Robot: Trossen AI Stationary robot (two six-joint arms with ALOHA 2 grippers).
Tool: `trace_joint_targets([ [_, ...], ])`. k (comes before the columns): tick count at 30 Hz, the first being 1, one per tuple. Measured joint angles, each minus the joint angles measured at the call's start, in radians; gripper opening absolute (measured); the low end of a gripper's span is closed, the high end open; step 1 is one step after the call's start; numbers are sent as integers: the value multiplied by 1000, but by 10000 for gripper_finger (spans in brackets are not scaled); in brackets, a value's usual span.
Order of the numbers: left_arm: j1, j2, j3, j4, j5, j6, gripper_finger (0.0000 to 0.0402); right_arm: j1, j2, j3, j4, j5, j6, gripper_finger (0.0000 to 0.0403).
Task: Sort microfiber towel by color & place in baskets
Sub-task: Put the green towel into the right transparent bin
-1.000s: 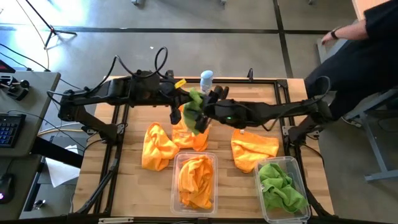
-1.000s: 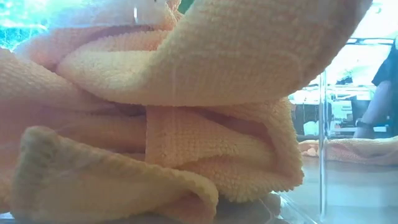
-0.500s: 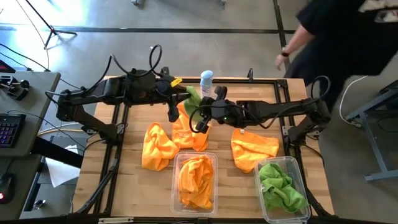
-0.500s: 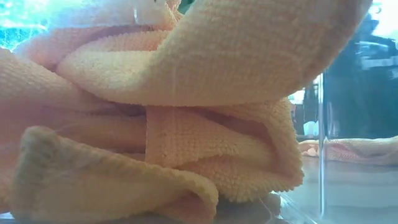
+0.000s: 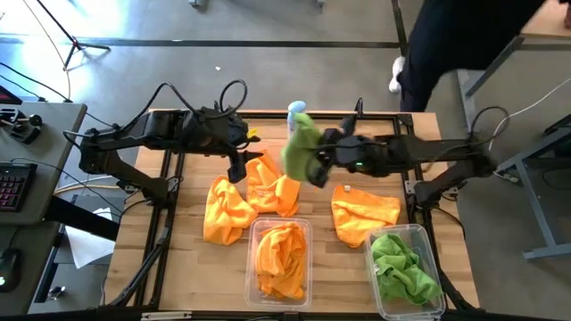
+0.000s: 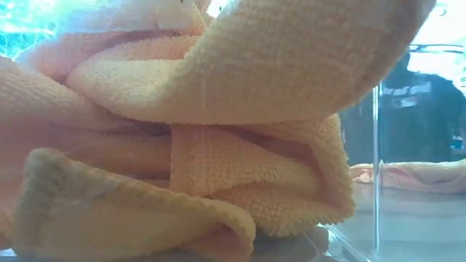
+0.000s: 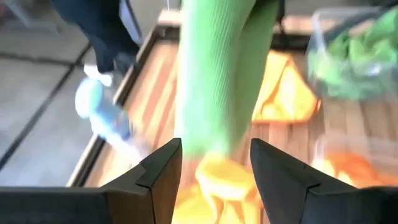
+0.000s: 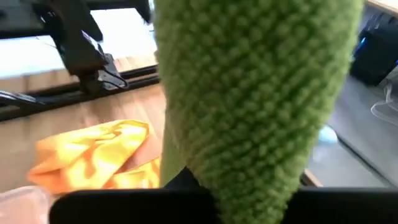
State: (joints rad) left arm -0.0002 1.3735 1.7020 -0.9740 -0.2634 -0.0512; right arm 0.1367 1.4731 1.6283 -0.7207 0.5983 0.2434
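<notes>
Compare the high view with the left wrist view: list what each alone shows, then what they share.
Only the high view: the crumpled orange cloth lying at the table's left, the right gripper shut on the lifted towel, and a keyboard on a side desk.

Only the left wrist view: the left gripper close up, its fingers spread and empty.

Both: the hanging lime green microfiber towel, the clear plastic bin holding green cloths, the clear plastic bin of orange cloths, the white-and-blue spray can, and the wooden slat table.
</notes>
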Motion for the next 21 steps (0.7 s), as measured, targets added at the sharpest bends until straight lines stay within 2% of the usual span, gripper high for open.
trace_joint_targets([
  [6, -9, -1, -18, -119, -1, -65, 175, 126, -135, 0, -230, -5, 222, 3],
  [13, -42, -1, -103, -119, -1, -121, 174, 413, -212, 0, -468, -29, 613, 1],
  [15, -49, 1, -128, -125, -4, -148, 174, 497, -212, 0, -527, -63, 735, 1],
  [21, -63, 0, -185, -122, -8, -227, 174, 725, -177, 0, -757, -251, 1153, 1],
])
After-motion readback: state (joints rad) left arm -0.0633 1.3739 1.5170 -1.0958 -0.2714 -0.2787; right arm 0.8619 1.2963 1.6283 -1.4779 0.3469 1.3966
